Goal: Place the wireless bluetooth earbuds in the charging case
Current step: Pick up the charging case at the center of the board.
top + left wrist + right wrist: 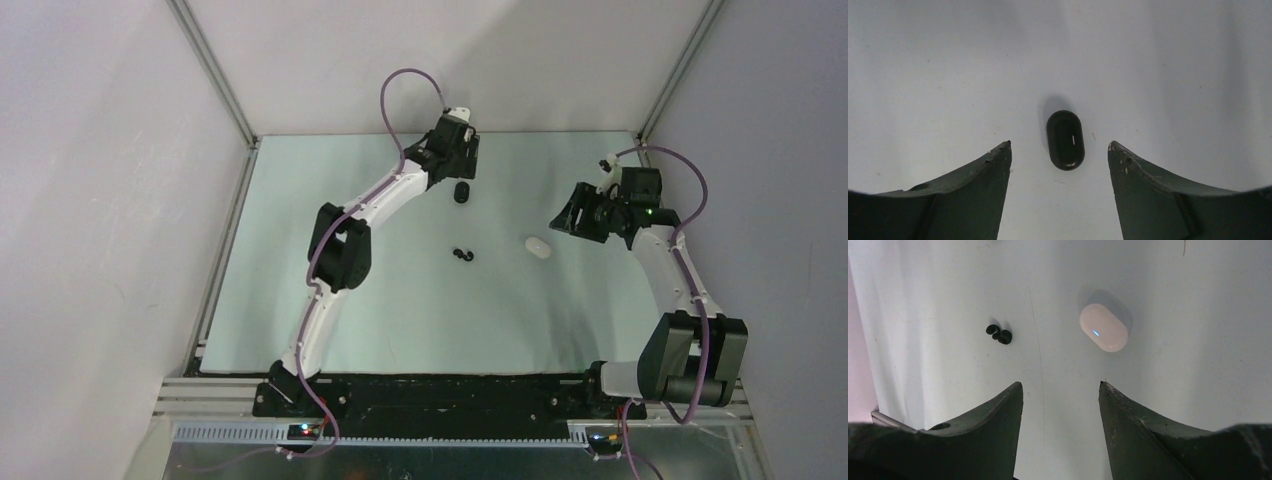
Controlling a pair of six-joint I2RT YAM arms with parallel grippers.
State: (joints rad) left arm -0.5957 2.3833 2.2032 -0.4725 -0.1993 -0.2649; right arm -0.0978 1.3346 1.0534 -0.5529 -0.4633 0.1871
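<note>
The left hand hangs with its jaws well apart and nothing in them. The black case lies shut on the worktop just ahead of its fingertips, in line with the gap between them. The right hand is also spread wide and empty. The white case sits ahead of it and a little to its right, lid down with a small blue light showing. The two black earbuds lie touching each other ahead and to its left, loose on the surface.

By my reading little is done. The black pair is not in any case, and both lids would need opening first. No white earbuds show anywhere; whether they are already inside the white case cannot be told.

The worktop is a pale, matt sheet with faint scuffs. Plain white walls and metal rails enclose it.
</note>
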